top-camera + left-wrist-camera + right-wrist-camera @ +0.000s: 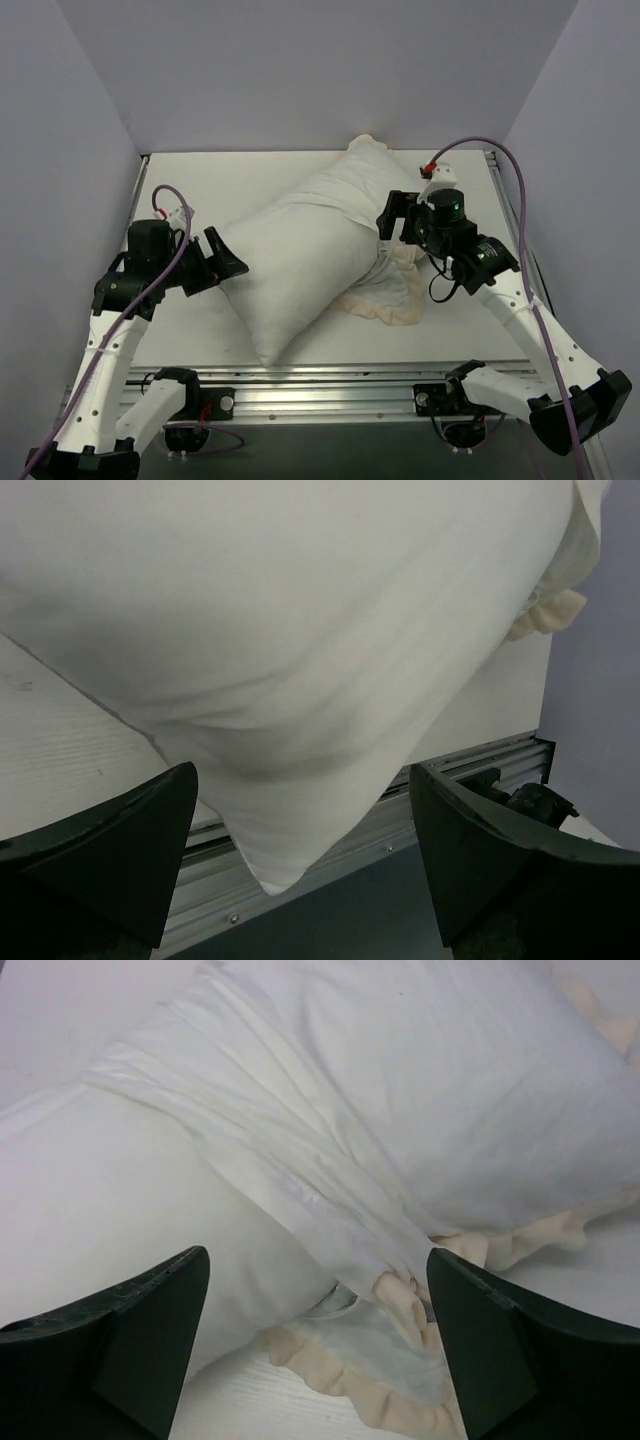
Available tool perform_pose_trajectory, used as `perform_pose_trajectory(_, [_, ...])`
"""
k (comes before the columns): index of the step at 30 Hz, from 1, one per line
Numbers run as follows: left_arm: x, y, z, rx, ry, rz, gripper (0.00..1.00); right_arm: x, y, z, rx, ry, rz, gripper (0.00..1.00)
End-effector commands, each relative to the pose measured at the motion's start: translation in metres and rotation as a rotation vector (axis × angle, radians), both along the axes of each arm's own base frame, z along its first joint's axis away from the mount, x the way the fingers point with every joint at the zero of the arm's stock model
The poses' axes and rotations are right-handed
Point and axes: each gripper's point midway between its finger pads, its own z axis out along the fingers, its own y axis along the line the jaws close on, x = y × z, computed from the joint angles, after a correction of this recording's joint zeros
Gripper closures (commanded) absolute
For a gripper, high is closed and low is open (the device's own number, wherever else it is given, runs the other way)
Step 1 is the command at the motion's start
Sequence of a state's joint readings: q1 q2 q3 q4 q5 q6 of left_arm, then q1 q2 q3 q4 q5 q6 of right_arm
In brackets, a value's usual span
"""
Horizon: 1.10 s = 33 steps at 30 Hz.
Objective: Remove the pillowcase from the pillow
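You had the pillow (280, 280) lying slantwise on the table (220, 175), with its near-left half bare. The pillowcase (365, 190), white face out, covered the pillow's far-right half and bunched in folds across the pillow's middle. Its cream ruffle (395, 300) spilled off the pillow's right side. Your left gripper (230, 256) sat just beside the pillow's left edge, fingers spread and holding nothing. Your right gripper (395, 222) hovered at the pillow's right side above the bunched folds, likewise spread wide and empty.
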<state>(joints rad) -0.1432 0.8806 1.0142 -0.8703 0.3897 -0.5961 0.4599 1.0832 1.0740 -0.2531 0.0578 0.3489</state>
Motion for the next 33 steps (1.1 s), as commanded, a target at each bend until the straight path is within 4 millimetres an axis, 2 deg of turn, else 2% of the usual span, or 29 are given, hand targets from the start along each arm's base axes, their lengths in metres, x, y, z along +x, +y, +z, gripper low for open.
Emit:
perform_pose_trajectory(1, [0.008,0.013,0.052,0.116,-0.146,-0.036,0.06,-0.005,0.022,0.014,-0.028,-0.019,0.177,0.14])
perform_pose_trajectory(3, [0.029,0.011,0.063,0.131,-0.176,-0.045,0.06,-0.002,0.035,0.012,-0.033,-0.015,0.252,0.11])
perform_pose_trajectory(4, [0.039,0.012,0.075,0.147,-0.217,-0.052,0.06,0.000,0.041,0.015,-0.033,-0.025,0.280,0.11])
perform_pose_trajectory(7, [0.086,0.004,0.065,0.168,-0.210,-0.095,0.06,0.012,0.058,0.020,-0.044,-0.041,0.350,0.10])
perform_pose_trajectory(9, [0.113,-0.003,0.067,0.164,-0.253,-0.119,0.06,0.023,0.068,0.024,-0.053,-0.049,0.381,0.10])
perform_pose_trajectory(10, [0.129,-0.007,0.053,0.170,-0.231,-0.145,0.06,0.026,0.074,0.025,-0.054,-0.053,0.400,0.10])
perform_pose_trajectory(11, [0.142,-0.012,0.057,0.159,-0.266,-0.158,0.06,0.033,0.081,0.028,-0.058,-0.058,0.411,0.10])
perform_pose_trajectory(12, [0.149,-0.016,0.051,0.157,-0.261,-0.178,0.06,0.038,0.085,0.032,-0.067,-0.074,0.422,0.10])
perform_pose_trajectory(13, [0.159,-0.023,0.034,0.150,-0.226,-0.204,0.06,0.041,0.093,0.035,-0.067,-0.088,0.443,0.10])
perform_pose_trajectory(14, [0.160,-0.028,0.028,0.144,-0.210,-0.226,0.06,0.048,0.101,0.027,-0.078,-0.071,0.460,0.10])
perform_pose_trajectory(15, [0.159,-0.035,0.018,0.131,-0.183,-0.255,0.06,0.055,0.108,0.041,-0.076,-0.102,0.475,0.10])
perform_pose_trajectory(16, [0.155,-0.046,0.005,0.129,-0.153,-0.295,0.06,0.058,0.113,0.040,-0.104,-0.102,0.502,0.10])
perform_pose_trajectory(17, [0.153,-0.051,-0.002,0.128,-0.143,-0.313,0.06,0.065,0.125,0.025,-0.132,-0.068,0.526,0.10])
perform_pose_trajectory(18, [0.147,-0.054,-0.019,0.136,-0.107,-0.326,0.06,0.070,0.132,0.037,-0.140,-0.088,0.539,0.10])
perform_pose_trajectory(19, [0.144,-0.059,-0.025,0.134,-0.101,-0.338,0.06,0.075,0.138,0.035,-0.181,-0.103,0.569,0.09])
perform_pose_trajectory(20, [0.136,-0.067,-0.031,0.130,-0.089,-0.359,0.05,0.080,0.151,0.018,-0.202,-0.077,0.599,0.09])
perform_pose_trajectory(21, [0.128,-0.069,-0.044,0.120,-0.049,-0.360,0.00,0.082,0.157,0.010,-0.219,-0.057,0.621,0.09])
perform_pose_trajectory(22, [0.123,-0.074,-0.044,0.101,-0.054,-0.374,0.08,0.092,0.166,0.001,-0.250,-0.049,0.648,0.09])
perform_pose_trajectory(24, [0.109,-0.081,-0.056,0.087,-0.022,-0.388,0.21,0.089,0.181,-0.015,-0.289,-0.007,0.701,0.09])
perform_pose_trajectory(25, [0.106,-0.083,-0.054,0.081,-0.038,-0.392,0.38,0.093,0.189,-0.009,-0.296,-0.023,0.717,0.09])
perform_pose_trajectory(26, [0.102,-0.085,-0.055,0.079,-0.035,-0.399,0.46,0.097,0.196,-0.033,-0.325,0.016,0.744,0.09])
perform_pose_trajectory(27, [0.100,-0.086,-0.058,0.080,-0.031,-0.400,0.57,0.093,0.203,-0.043,-0.343,0.043,0.770,0.09])
perform_pose_trajectory(28, [0.098,-0.085,-0.060,0.082,-0.028,-0.399,0.76,0.094,0.205,-0.051,-0.361,0.056,0.779,0.09])
perform_pose_trajectory(29, [0.097,-0.084,-0.062,0.090,-0.024,-0.395,0.85,0.099,0.210,-0.066,-0.383,0.079,0.783,0.09])
perform_pose_trajectory(31, [0.096,-0.082,-0.061,0.100,-0.025,-0.395,0.97,0.099,0.210,-0.084,-0.419,0.119,0.788,0.10])
perform_pose_trajectory(32, [0.098,-0.081,-0.060,0.111,-0.034,-0.389,0.98,0.101,0.208,-0.101,-0.435,0.151,0.791,0.11])
perform_pose_trajectory(33, [0.098,-0.080,-0.058,0.118,-0.040,-0.387,0.98,0.101,0.205,-0.109,-0.453,0.171,0.788,0.15])
